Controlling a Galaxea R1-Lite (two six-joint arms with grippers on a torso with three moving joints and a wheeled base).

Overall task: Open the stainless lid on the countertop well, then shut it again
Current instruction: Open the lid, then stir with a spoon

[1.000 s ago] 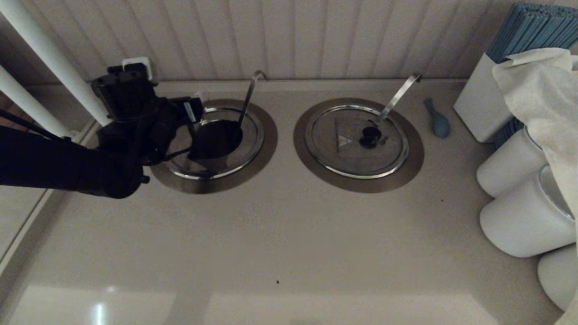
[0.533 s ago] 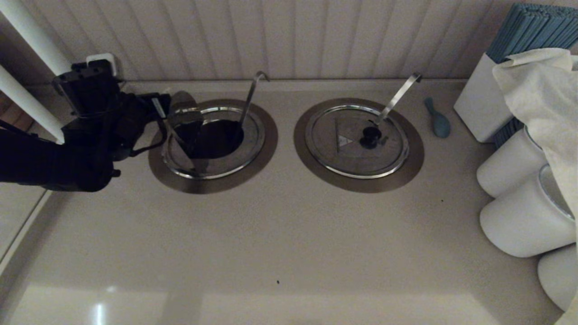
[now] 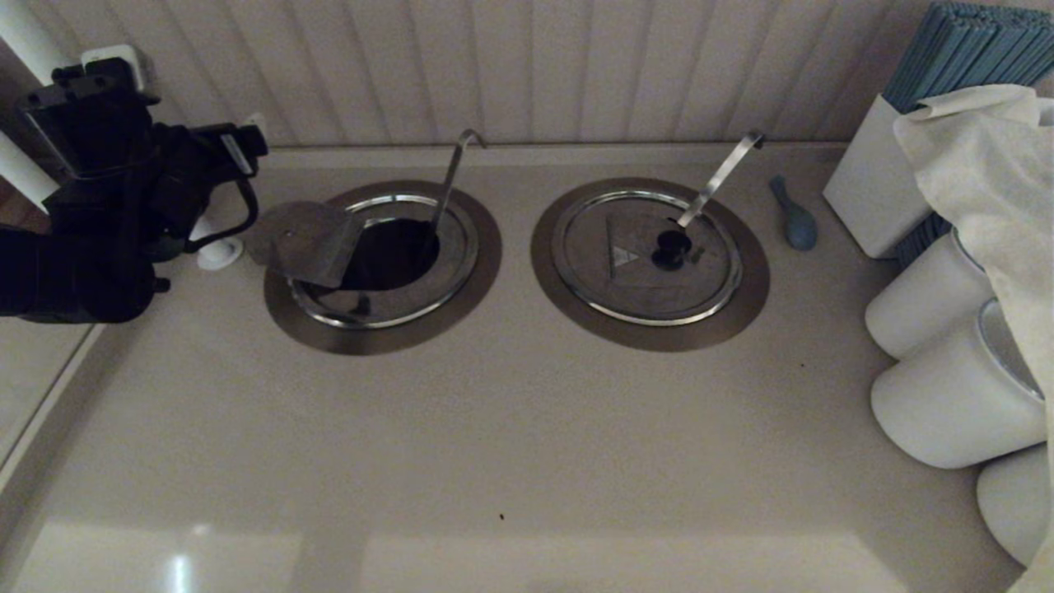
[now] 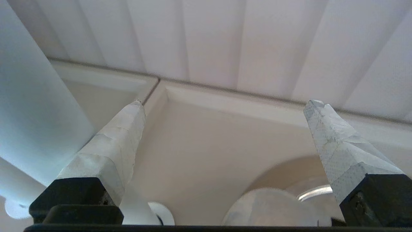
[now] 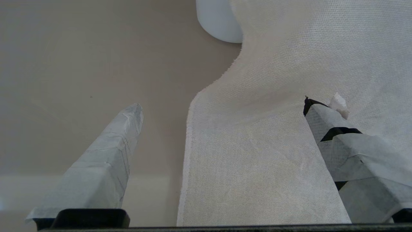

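Observation:
The countertop well (image 3: 461, 284) on the left stands uncovered, its hole dark, and the thin hook-ended ladle (image 3: 449, 181) leans out of it at the back. The stainless lid (image 3: 305, 239) rests tilted over the well's left rim, partly on the counter; its knob does not show. In the left wrist view the lid (image 4: 270, 206) is a grey round shape low between the fingers. My left gripper (image 4: 225, 106) is open and empty, up and to the left of the lid, apart from it. My right gripper (image 5: 223, 103) hangs open over a white cloth (image 5: 273, 145).
The twin well (image 3: 650, 263) to the right stays covered, with a broad strap ladle handle (image 3: 725, 173). A blue spoon (image 3: 795, 218), a white box (image 3: 873, 189), white cups (image 3: 947, 395) and draped cloth (image 3: 988, 165) crowd the right side. A small white cap (image 3: 218, 251) sits by the lid.
My left arm has drawn back to the left and up, away from the well. The lid, held near the gripper before, now lies let go on the well's left rim.

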